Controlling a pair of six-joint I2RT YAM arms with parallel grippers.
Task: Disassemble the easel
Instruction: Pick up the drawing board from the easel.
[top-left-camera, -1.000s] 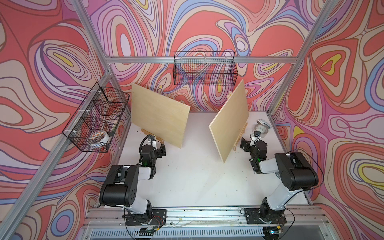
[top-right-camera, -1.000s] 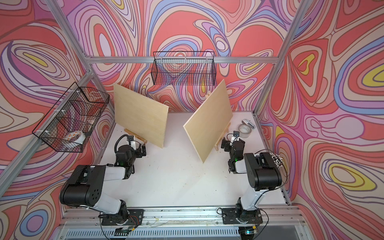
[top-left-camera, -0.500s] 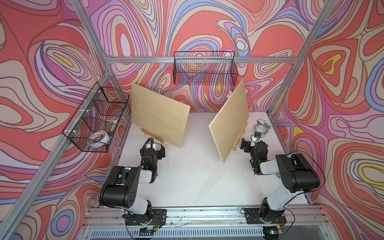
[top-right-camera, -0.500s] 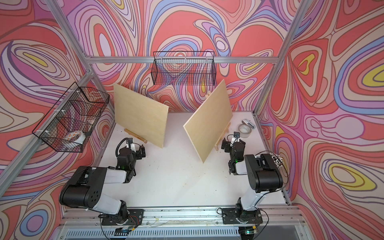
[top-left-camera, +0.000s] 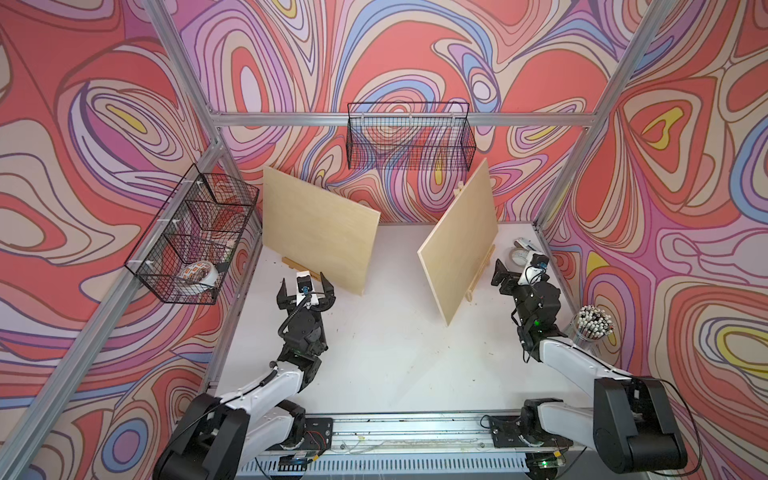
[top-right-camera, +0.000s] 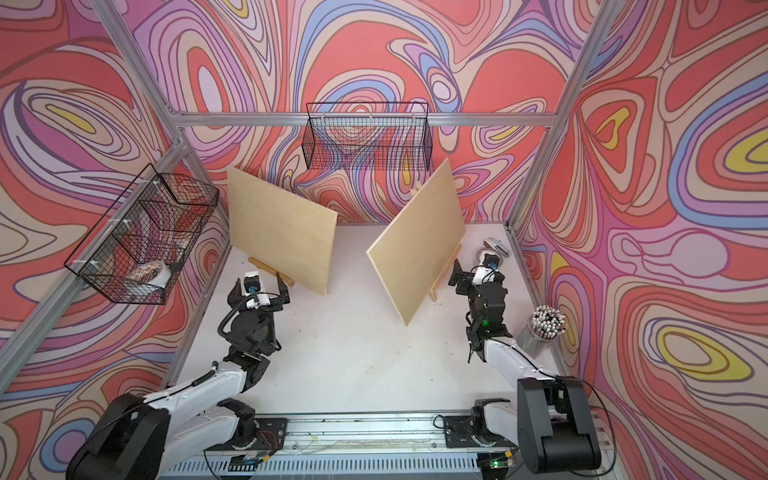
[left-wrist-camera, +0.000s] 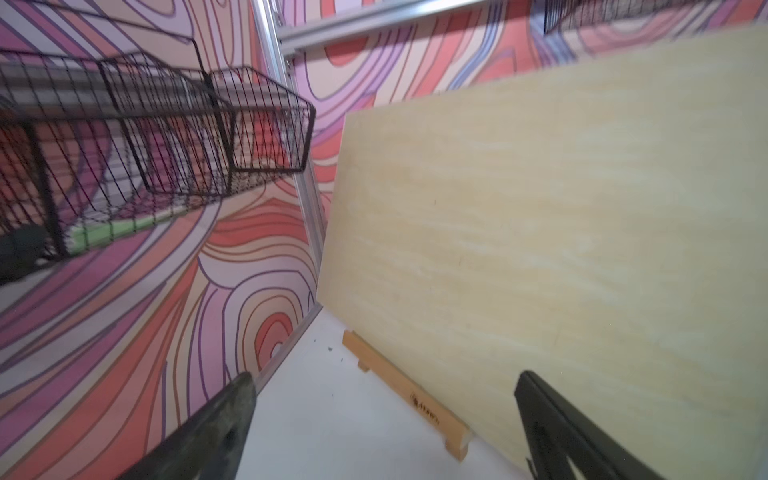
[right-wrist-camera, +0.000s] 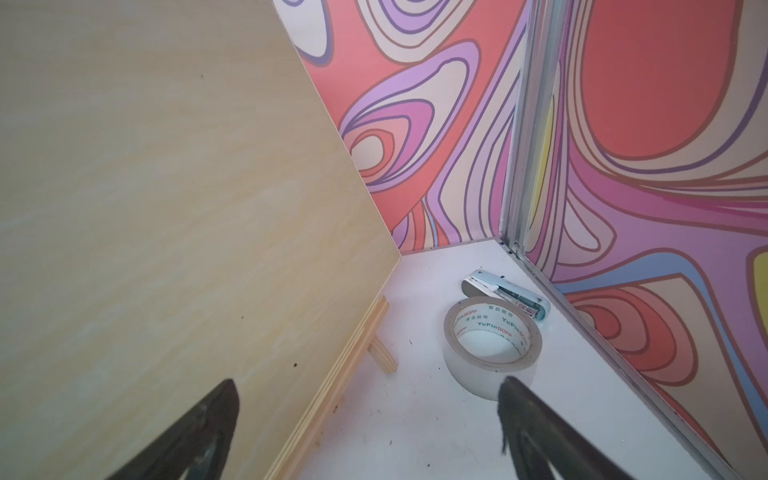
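Easels: left easel and right easel stand on the bench, each ledge propping a tilted board, nothing removed yet | Left fingers: wide apart, empty, just before left board's lower edge | Right fingers: wide apart, empty, beside right board | Arms: raised, reaching forward.

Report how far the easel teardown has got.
Done: nothing; the left board sits on the left easel, the right board on the right easel. In hand: nothing; left gripper and right gripper are open, empty. Left: everything.
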